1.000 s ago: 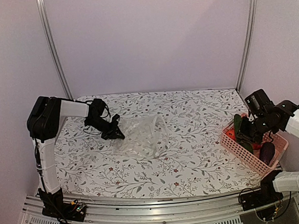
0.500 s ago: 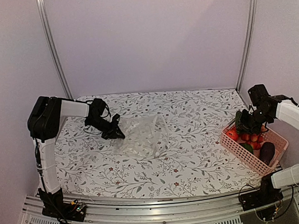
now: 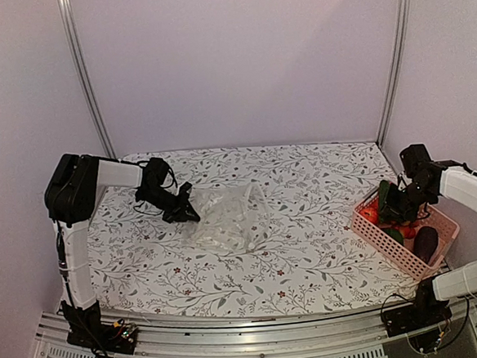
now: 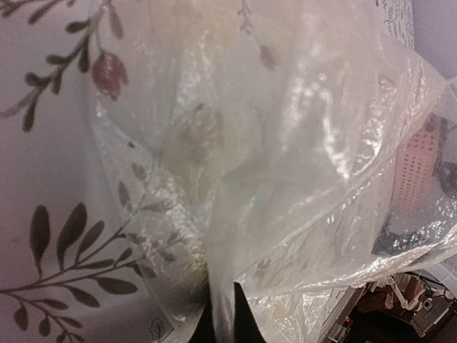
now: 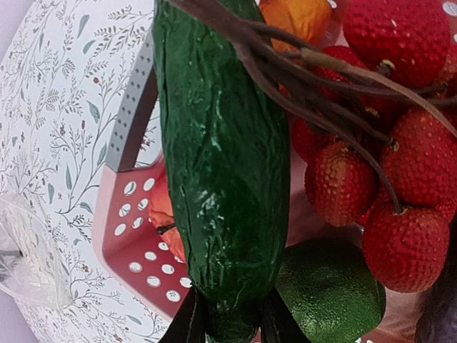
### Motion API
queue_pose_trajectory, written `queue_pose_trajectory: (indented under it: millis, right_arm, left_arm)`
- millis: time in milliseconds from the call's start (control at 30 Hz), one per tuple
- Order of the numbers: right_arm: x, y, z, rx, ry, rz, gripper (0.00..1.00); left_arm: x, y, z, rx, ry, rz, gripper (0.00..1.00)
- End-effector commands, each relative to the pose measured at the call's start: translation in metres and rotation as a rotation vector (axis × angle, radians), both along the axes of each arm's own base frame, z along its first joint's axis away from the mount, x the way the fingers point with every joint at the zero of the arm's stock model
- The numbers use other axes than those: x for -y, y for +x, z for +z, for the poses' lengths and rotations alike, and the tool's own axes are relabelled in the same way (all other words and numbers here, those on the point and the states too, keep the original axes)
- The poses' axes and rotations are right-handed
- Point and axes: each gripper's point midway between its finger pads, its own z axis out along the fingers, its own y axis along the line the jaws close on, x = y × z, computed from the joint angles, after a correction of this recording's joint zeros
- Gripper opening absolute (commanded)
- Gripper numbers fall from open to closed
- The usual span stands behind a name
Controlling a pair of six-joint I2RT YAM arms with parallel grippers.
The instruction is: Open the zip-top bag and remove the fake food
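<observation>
Standing by the rig, I see the left gripper (image 4: 223,323) closed tight on a fold of the clear, crinkly plastic zip-top bag (image 3: 227,217). It pins the bag's left edge to the flower-printed counter (image 3: 309,256), a little left of the counter's middle. I take that as an anchor, so the limp pouch cannot slide or bunch while the other arm works. Through the plastic only the print beneath shows, so the bag looks emptied to me.

At the counter's right edge, the right gripper (image 5: 232,320) is closed partway around one end of the long dark-green plastic cucumber (image 5: 218,164). It holds the cucumber over the pink perforated plastic basket (image 3: 383,249). Gripped by its end like that, the cucumber can be laid lengthwise among the rest, which I judge to be the step in hand. Whether it already touches the pile, I cannot tell.

By my count there is one bag, one basket, one cucumber, one dark purple eggplant (image 3: 426,244), one round green fruit (image 5: 328,286) and one orange piece (image 5: 300,16). There is also a bunch of red bumpy berries (image 5: 400,246) on brown stems, at least five of them.
</observation>
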Motion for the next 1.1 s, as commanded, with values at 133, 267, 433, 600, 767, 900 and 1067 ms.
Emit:
queue_pose_trajectory:
  millis: [133, 267, 433, 600, 767, 900, 1067]
  right_arm:
    - [0.001, -0.026, -0.007, -0.07, 0.007, 0.018, 0.21]
    - [-0.003, -0.025, -0.001, -0.05, 0.025, 0.034, 0.48]
    - [-0.009, -0.017, 0.015, -0.006, 0.043, 0.081, 0.73]
    - [-0.02, -0.003, 0.042, 0.072, 0.062, 0.177, 0.81]
    - [-0.044, 0.016, 0.082, 0.211, 0.129, 0.295, 0.84]
    - [-0.073, 0.028, 0.105, 0.281, 0.172, 0.379, 0.81]
    - [-0.128, 0.05, 0.126, 0.345, 0.26, 0.494, 0.79]
  left_arm:
    - [-0.007, 0.0, -0.011, -0.019, 0.022, 0.006, 0.0]
    - [-0.008, -0.001, -0.01, -0.017, 0.026, 0.01, 0.0]
    - [-0.012, -0.003, -0.008, -0.014, 0.033, 0.018, 0.0]
    - [-0.014, -0.003, -0.003, -0.001, 0.038, 0.025, 0.0]
    - [-0.014, -0.001, 0.01, 0.029, 0.031, 0.032, 0.0]
    - [-0.011, -0.005, 0.023, 0.054, 0.016, 0.027, 0.07]
    - [-0.001, -0.014, 0.045, 0.108, -0.011, -0.015, 0.22]
